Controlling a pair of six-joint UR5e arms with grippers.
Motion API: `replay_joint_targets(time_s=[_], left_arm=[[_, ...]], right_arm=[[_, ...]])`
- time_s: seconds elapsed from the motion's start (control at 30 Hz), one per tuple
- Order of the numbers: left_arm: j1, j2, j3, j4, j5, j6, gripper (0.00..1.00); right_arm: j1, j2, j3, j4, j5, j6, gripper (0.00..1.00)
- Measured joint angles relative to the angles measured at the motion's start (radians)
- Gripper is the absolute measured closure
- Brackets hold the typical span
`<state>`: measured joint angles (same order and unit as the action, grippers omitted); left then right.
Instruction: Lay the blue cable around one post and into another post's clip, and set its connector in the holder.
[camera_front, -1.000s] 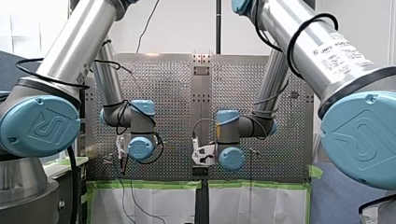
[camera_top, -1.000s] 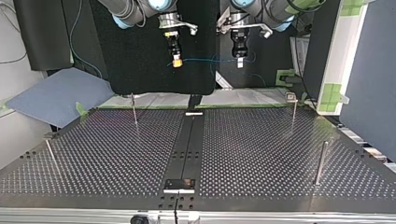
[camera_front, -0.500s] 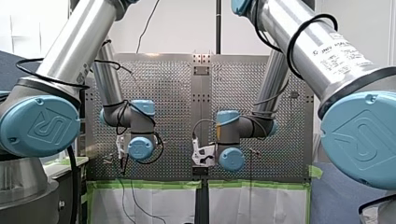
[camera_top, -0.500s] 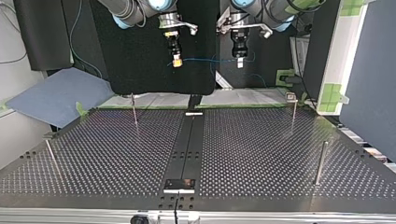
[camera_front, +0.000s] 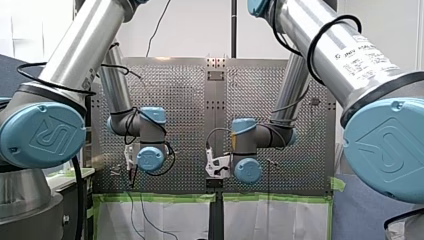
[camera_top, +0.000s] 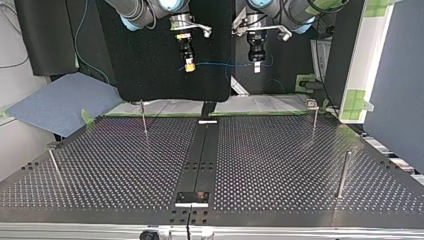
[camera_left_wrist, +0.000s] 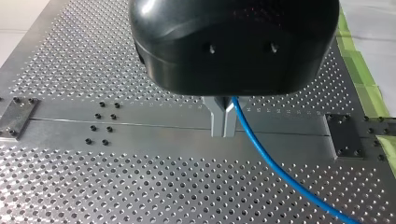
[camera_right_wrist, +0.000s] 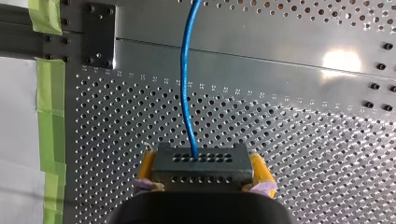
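Front camera: behind and above both arms (camera_front: 75, 55), facing out over the perforated table (camera_front: 170, 90). Top camera: across the table, high, facing back at the arms. Wrist cameras: close above the table, looking down; both take in the blue cable (camera_left_wrist: 271, 163) and middle rail (camera_left_wrist: 154, 133).

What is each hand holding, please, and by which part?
My left hand pinches the blue cable along its run; my right hand clamps its dark connector.

Lighting was bright and even. Glare burned on the table (camera_right_wrist: 342, 60) ahead of my right gripper (camera_right_wrist: 201, 163). Soft highlights lay on the glossy body of my left gripper (camera_left_wrist: 223, 122).
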<state>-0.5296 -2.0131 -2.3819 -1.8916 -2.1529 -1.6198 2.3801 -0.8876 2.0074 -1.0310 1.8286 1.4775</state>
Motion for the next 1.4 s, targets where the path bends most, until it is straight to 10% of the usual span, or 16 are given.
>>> replay_joint_targets(time_s=[0.63, 0.97, 1.4], left_arm=[[0.037, 0.133, 0.098, -0.133, 0.025, -0.058, 1.00], [0.121, 0.222, 0.111, -0.222, 0.064, -0.119, 1.00], [0.213, 0.335, 0.131, -0.335, 0.010, -0.186, 1.00]], right_arm=[[-0.015, -0.133, -0.065, 0.133, -0.001, 0.126, 1.00], [-0.016, -0.225, -0.155, 0.225, -0.005, 0.129, 1.00], [-0.015, -0.335, -0.265, 0.335, -0.029, 0.110, 1.00]])
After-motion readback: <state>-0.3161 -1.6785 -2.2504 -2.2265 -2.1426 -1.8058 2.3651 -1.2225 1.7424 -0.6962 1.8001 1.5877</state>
